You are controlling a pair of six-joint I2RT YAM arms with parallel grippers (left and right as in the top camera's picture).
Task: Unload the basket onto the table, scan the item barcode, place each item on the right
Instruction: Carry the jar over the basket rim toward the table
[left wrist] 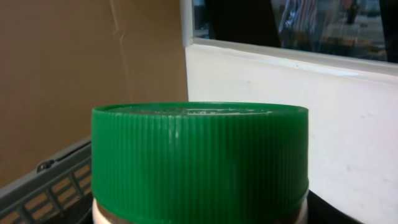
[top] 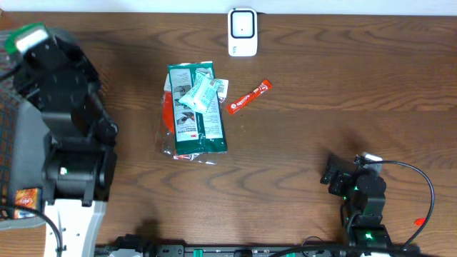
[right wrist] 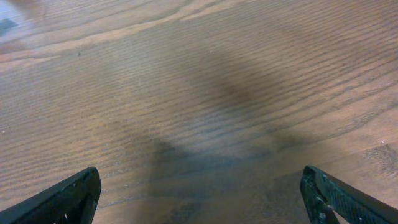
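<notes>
A jar with a ribbed green lid and a white body fills the left wrist view, raised in front of a white wall. From overhead the same green lid shows at the tip of my left gripper, at the far left above the basket. The gripper is shut on the jar and its fingers are hidden. No barcode shows. The white scanner stands at the table's back edge. My right gripper hangs open over bare wood at the front right, with nothing between its fingers.
A green packet, a white tube lying on it and a red sachet lie mid-table in front of the scanner. A grey basket sits at the left edge. A cardboard sheet stands behind.
</notes>
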